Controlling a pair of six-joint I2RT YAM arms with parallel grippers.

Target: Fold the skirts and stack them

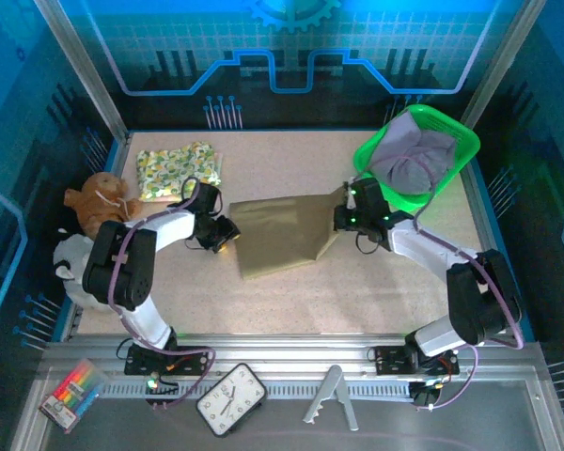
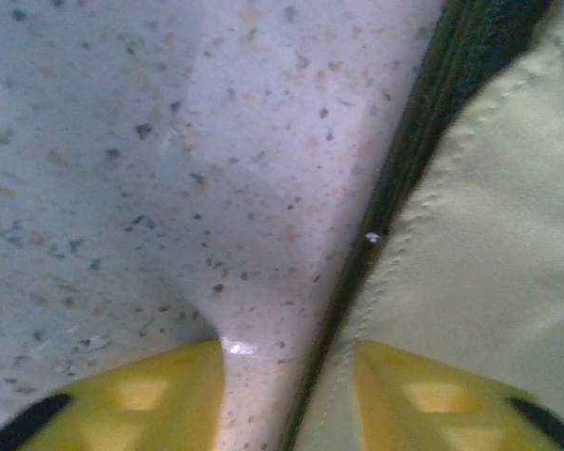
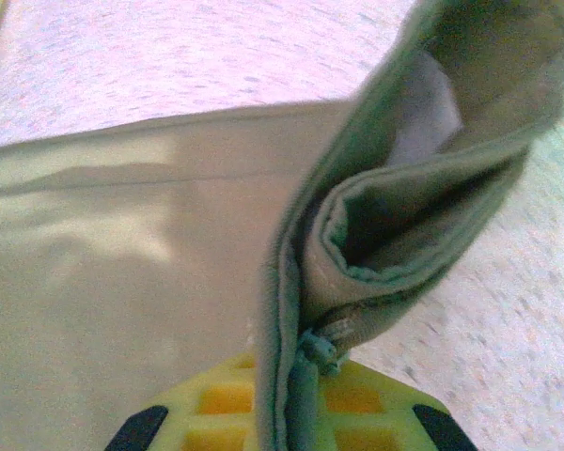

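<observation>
My right claw (image 1: 343, 218) is clamped on the right corner of the olive skirt (image 1: 282, 233), and a fold of it stands up off the bench (image 1: 291, 291). My left claw (image 1: 227, 236) sits parted over its left hem, gripping nothing. The floral skirt (image 1: 177, 169) is folded back left, and the lavender skirt (image 1: 414, 158) is in the green basket (image 1: 369, 152).

We see a flowery skirt (image 1: 177, 170) in pale yellow and green, a plain khaki skirt (image 1: 287, 233), and a plain grey-purple skirt (image 1: 414, 158). The basket (image 1: 368, 158) is bright green. The table (image 1: 357, 282) is pale with little dark speckles. The plush toy (image 1: 99, 199) is brown.
</observation>
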